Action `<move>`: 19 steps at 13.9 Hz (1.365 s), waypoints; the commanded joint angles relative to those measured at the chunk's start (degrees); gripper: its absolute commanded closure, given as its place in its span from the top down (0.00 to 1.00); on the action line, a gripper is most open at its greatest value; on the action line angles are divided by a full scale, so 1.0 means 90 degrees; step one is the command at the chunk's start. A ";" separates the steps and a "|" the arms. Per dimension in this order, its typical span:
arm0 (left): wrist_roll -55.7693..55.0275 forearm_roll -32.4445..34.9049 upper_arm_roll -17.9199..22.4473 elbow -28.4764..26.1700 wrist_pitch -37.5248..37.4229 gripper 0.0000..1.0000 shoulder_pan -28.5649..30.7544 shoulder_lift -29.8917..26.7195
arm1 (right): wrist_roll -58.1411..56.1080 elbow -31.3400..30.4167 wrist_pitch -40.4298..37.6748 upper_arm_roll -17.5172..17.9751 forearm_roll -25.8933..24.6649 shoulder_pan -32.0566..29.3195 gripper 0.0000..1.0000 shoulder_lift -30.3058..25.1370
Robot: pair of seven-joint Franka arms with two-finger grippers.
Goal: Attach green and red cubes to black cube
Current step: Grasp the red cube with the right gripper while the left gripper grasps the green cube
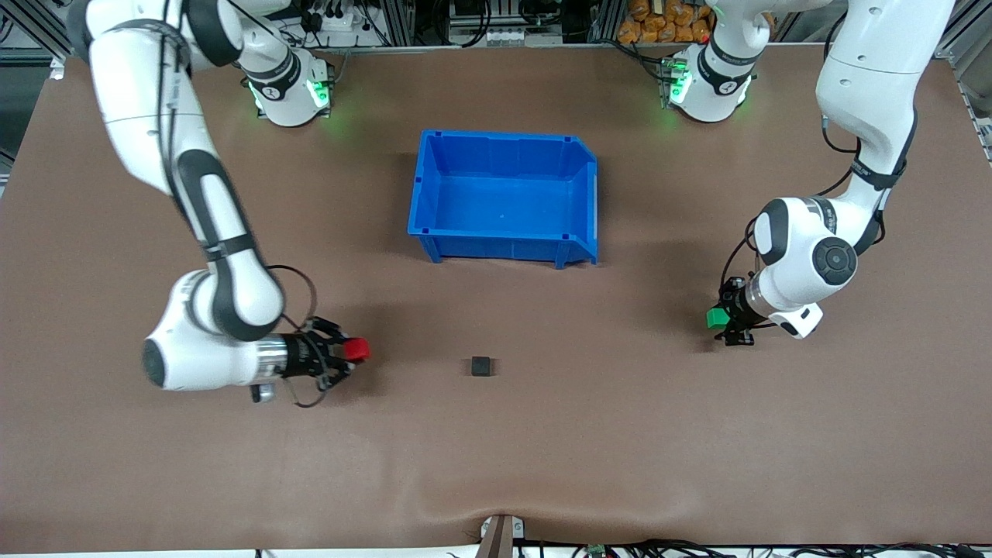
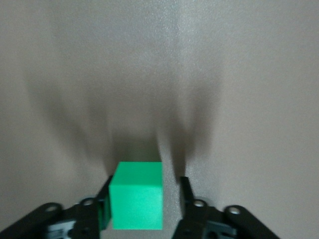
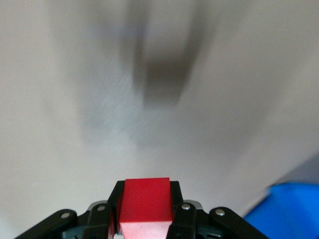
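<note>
Black cube (image 1: 481,366): alone on the brown table (image 1: 542,465), nearest the front camera of the task's pieces, roughly midway between the two arms' ends, touched by nothing.
Right gripper (image 1: 341,353): over the table toward the right arm's end, pointing mostly down and tilted toward the black cube, well apart from it.
Red cube (image 1: 356,349): pinched between the right gripper's fingers; the right wrist view has it (image 3: 146,201) snug between the black fingers (image 3: 182,209), a closeness the front view cannot give.
Left gripper (image 1: 727,318): over the table toward the left arm's end.
Green cube (image 1: 717,318): at the left gripper's tip. In the left wrist view it (image 2: 136,195) presses one finger (image 2: 103,204), with a clear gap to the other, so the grip is partial at best.
Blue bin (image 1: 504,244): farthest back, between the arm bases; only the right wrist view catches a corner of it (image 3: 286,211).
</note>
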 commanded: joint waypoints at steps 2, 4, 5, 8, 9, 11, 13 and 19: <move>-0.0167 -0.0039 -0.0012 0.0015 0.0057 0.00 -0.0005 -0.0072 | 0.1030 0.0025 0.1352 -0.0076 0.0409 0.0815 0.00 0.0393; -0.0440 -0.0029 -0.0012 0.0160 0.0048 0.00 -0.0083 -0.0111 | 0.1470 0.0054 0.1959 -0.0076 0.0400 0.1177 0.00 0.0607; -0.0557 -0.0029 -0.0031 0.0335 0.0019 0.00 -0.0131 -0.0111 | 0.1656 0.0074 0.2242 -0.0076 0.0400 0.1315 0.00 0.0667; -0.0764 -0.0029 -0.0031 0.0843 -0.0263 0.00 -0.0511 -0.0101 | 0.1892 0.0171 0.2450 -0.0076 0.0409 0.1569 0.00 0.0833; -0.0773 -0.0029 -0.0031 0.1087 -0.0516 0.00 -0.0667 -0.0063 | 0.1892 0.0181 0.2518 -0.0067 0.0410 0.1599 0.00 0.0862; -0.1064 -0.0029 -0.0031 0.1575 -0.0859 0.00 -0.0960 0.0073 | 0.1979 0.0210 0.2713 -0.0067 0.0410 0.1667 0.00 0.0950; -0.1639 -0.0020 0.0007 0.2286 -0.1094 0.00 -0.1545 0.0502 | 0.2106 0.0453 0.2733 -0.0076 0.0410 0.1745 0.00 0.1125; -0.3116 0.0332 0.0018 0.3775 -0.1671 0.00 -0.2377 0.1373 | 0.2195 0.0631 0.2782 -0.0125 0.0176 0.1922 1.00 0.1234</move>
